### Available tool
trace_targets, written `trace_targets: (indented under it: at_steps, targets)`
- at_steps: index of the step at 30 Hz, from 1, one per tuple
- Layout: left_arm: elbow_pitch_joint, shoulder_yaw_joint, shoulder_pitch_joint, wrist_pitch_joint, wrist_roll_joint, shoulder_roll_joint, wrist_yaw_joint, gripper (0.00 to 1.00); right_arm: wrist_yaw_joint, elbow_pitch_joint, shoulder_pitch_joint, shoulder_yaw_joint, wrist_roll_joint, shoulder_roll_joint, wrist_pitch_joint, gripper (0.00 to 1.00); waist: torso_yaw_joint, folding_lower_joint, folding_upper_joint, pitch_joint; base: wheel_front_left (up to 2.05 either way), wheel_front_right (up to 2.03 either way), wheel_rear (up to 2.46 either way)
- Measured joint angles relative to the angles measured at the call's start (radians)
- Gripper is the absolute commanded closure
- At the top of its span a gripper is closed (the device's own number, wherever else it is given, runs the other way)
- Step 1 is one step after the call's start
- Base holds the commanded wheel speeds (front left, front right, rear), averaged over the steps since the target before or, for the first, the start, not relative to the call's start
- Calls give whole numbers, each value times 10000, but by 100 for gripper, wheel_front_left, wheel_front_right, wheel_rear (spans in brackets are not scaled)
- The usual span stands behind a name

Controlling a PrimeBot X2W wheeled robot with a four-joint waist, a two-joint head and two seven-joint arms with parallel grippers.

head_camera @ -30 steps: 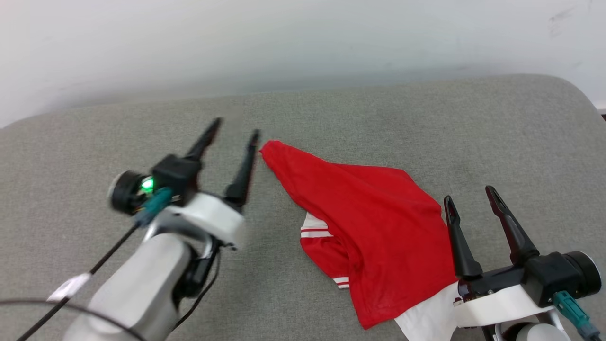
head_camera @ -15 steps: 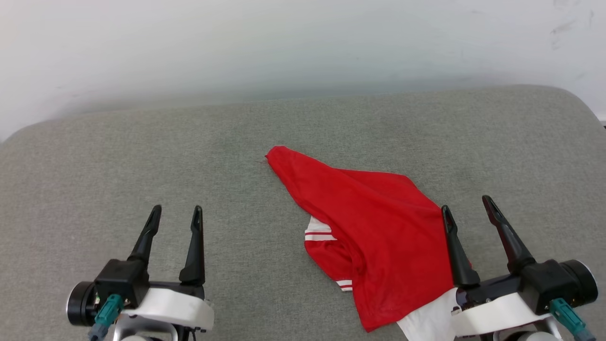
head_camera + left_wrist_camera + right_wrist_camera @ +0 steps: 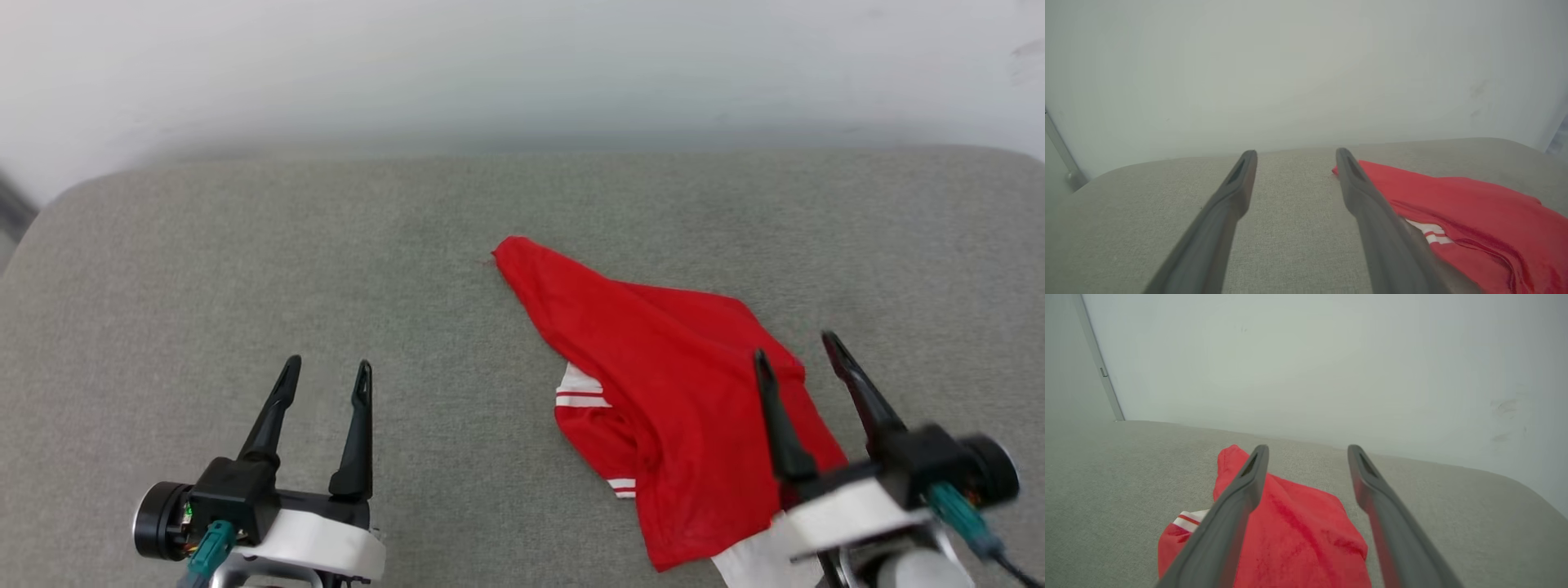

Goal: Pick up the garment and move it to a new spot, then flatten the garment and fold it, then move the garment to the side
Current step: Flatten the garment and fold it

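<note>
red garment (image 3: 678, 408) rumpled on grey cushion (image 3: 326, 245); left claw (image 3: 329, 363), right claw (image 3: 794, 344) spread, empty.
soft, light, limp: probably best pinched at its corners.

The garment (image 3: 678, 425) lies on the cushion (image 3: 326, 269), right tool (image 3: 793, 344) over it, left tool (image 3: 329, 363) well apart leftward.

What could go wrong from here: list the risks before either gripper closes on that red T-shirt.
1. The red T-shirt lies crumpled with layers folded over; the open right gripper, over its near right part, may pinch several layers and hinder flattening.
2. The open left gripper stands over bare grey cushion, apart from the shirt; a one-handed lift would likely leave it bunched.
3. The white sleeve runs under the right gripper's body, partly hidden, and could snag.
</note>
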State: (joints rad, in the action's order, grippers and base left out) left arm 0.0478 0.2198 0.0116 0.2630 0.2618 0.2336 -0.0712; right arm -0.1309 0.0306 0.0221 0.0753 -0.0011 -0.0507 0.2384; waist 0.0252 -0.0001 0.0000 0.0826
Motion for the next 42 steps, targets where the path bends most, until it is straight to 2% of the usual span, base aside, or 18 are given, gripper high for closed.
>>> trace_targets:
  at_steps: [3,5,9,13,16,19,26,32,38,39,40,41,42]
  targets:
    - [-96,-77,78,0,-167,-236,255,0,0,-27,890,533,-240,-96,-1066,0,188,1,0,247,0,0,0]
    - [-125,-130,215,0,-290,-355,422,0,-6,-56,1598,1158,-75,-502,-2151,0,348,1,0,430,0,0,0]
    - [-244,-244,536,0,-458,-619,732,0,-2,255,3265,2688,1118,-1758,-5147,0,711,1,0,844,0,0,0]
    - [-389,-280,895,0,-650,-932,1016,0,-10,717,5050,4109,2803,-2683,-8065,0,1200,2,0,1246,0,0,0]
    - [-499,-313,1087,0,-757,-1149,1174,0,-2,1225,6197,4719,3701,-3003,-9639,0,1626,2,0,1518,0,0,0]
    - [-583,-320,1277,0,-825,-1298,1344,0,-2,1965,7039,5104,4088,-3162,-10801,0,2080,2,0,1773,0,0,0]
    - [-750,-286,1406,0,-899,-1626,1509,0,-2,3741,8002,5591,4401,-3377,-12136,0,3211,3,0,2257,0,0,0]
    - [-811,-274,1405,0,-871,-1764,1593,0,-2,4752,8396,5735,4042,-3668,-12113,0,3984,2,0,2591,0,0,0]
    - [-846,-253,1399,0,-830,-1806,1609,0,-4,5271,8543,5714,4061,-3653,-12050,0,4325,0,0,2811,0,0,0]
    - [-846,-251,1399,0,-826,-1810,1609,0,-4,5323,8543,5735,4067,-3651,-12030,51,4337,0,0,2828,0,0,0]
    - [-848,-244,1399,0,-821,-1812,1609,0,-4,5359,8550,5772,4084,-3649,-12030,65,4339,0,0,2836,0,0,0]
    - [-848,-228,1401,0,-794,-1812,1605,0,-4,5377,8557,5820,4123,-3649,-12025,65,4333,0,0,2838,0,0,0]
    - [-848,-209,1404,0,-744,-1812,1592,0,-4,5409,8563,5846,4165,-3649,-11979,87,4319,-1,0,2837,0,0,0]
